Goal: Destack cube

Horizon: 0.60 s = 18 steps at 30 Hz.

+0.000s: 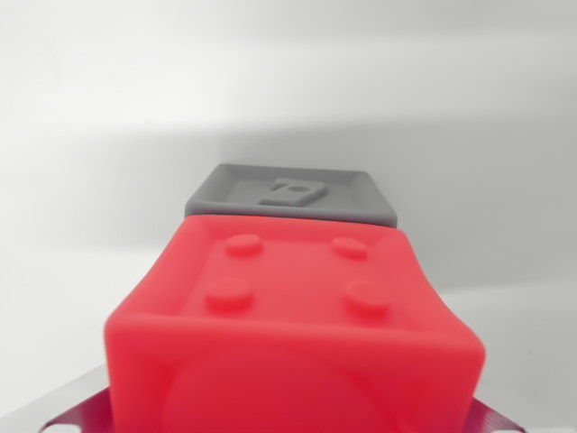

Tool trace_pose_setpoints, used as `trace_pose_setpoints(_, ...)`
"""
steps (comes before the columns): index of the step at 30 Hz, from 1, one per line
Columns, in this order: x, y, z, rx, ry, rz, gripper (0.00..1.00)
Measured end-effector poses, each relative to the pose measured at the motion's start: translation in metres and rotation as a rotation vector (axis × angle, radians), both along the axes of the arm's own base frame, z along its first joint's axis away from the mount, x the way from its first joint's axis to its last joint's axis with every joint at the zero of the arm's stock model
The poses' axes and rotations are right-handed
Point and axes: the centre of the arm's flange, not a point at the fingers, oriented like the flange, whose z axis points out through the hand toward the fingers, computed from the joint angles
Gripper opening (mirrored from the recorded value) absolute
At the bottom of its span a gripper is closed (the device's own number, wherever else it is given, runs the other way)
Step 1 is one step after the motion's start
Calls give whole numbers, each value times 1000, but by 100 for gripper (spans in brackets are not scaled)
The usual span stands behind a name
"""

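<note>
A red cube (293, 316) fills the lower half of the wrist view, very close to the camera. Its upper face carries several round studs, and a round recess marks its near face. My gripper (290, 410) sits at the bottom edge. Only thin metal parts (63, 413) show at either side of the cube, which appears held between the jaws. Past the red cube's far edge lies a grey cube (293, 194) on the white surface, with a raised frame and an embossed mark on top. How the two cubes touch is hidden.
A plain white table surface (99, 135) spreads around both cubes, with a soft shadow band across the back. No other objects show in this view.
</note>
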Motion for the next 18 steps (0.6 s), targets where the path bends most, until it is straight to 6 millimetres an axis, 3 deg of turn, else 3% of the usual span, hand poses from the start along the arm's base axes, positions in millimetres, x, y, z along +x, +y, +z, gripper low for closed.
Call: trace_pose_setpoints(18,1,0,21,-2,-3,0,0)
